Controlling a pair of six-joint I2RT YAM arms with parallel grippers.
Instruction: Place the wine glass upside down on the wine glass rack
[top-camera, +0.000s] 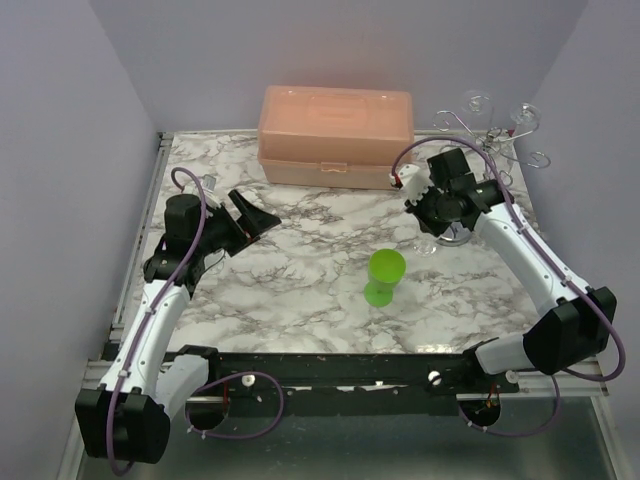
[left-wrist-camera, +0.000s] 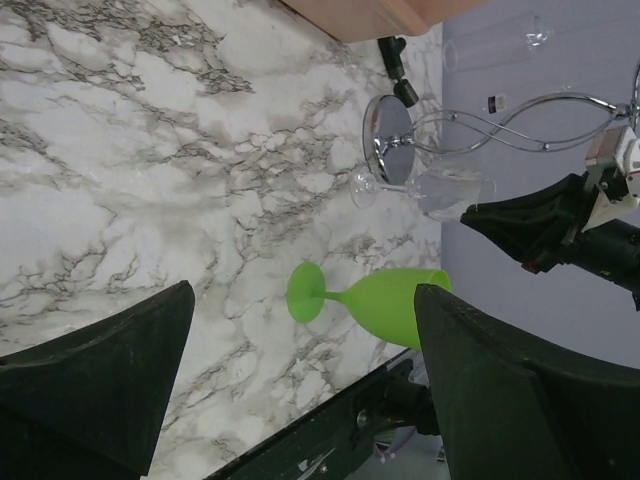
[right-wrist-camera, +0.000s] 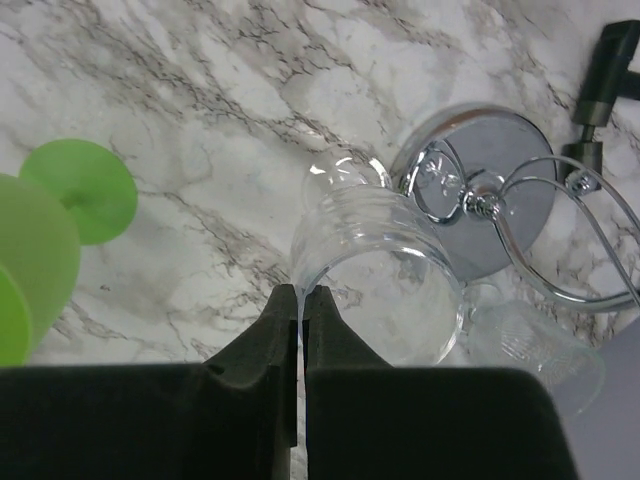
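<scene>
While the left claw (top-camera: 257, 212) gapes, the right claw (right-wrist-camera: 301, 292) pinches the wine glass (right-wrist-camera: 375, 270).

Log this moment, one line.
right gripper: shut on clear wine glass rim | glass: upright beside silver wire rack | left gripper: open | green plastic goblet: upright, untouched

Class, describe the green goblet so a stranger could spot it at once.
Look at the marble-patterned table. Near its middle stands a bright green plastic goblet, upright. Unlike the clear wine glass beside the silver wire rack, it is opaque and coloured.
</scene>
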